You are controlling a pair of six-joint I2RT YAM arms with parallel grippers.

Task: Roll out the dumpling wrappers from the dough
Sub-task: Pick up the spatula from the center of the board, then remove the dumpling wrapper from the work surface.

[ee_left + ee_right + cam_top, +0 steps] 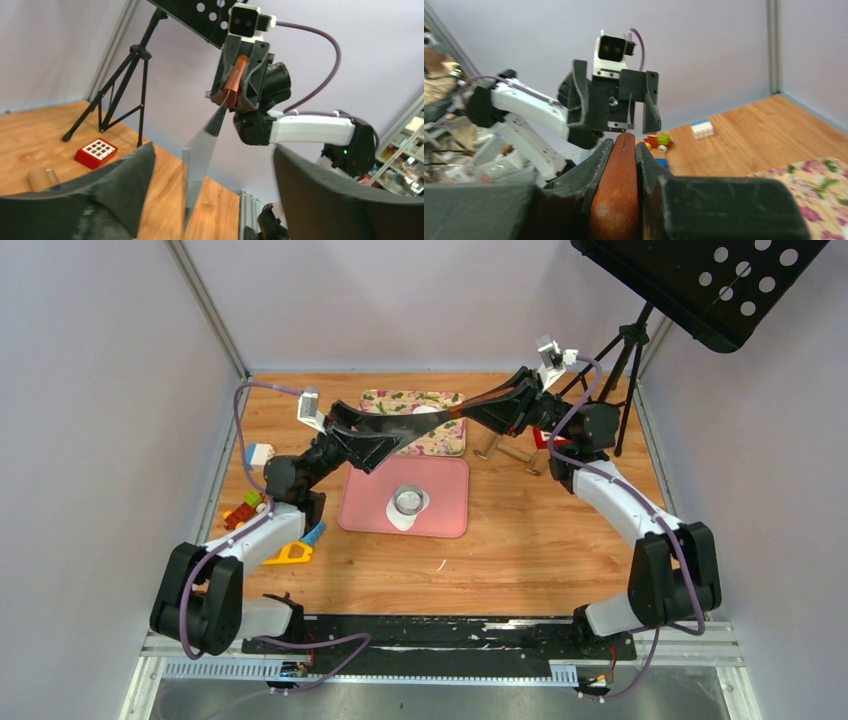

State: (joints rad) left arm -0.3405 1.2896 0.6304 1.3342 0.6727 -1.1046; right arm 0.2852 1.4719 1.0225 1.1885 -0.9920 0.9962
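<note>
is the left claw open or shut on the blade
Open. The left claw has fingers wide apart, the metal blade between them untouched; the right claw grips its brown handle.

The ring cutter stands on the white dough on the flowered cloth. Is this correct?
Not quite. The ring cutter stands on the white dough, but both are on the pink mat, not on the flowered cloth, which lies behind the mat. The top external view shows this.
</note>
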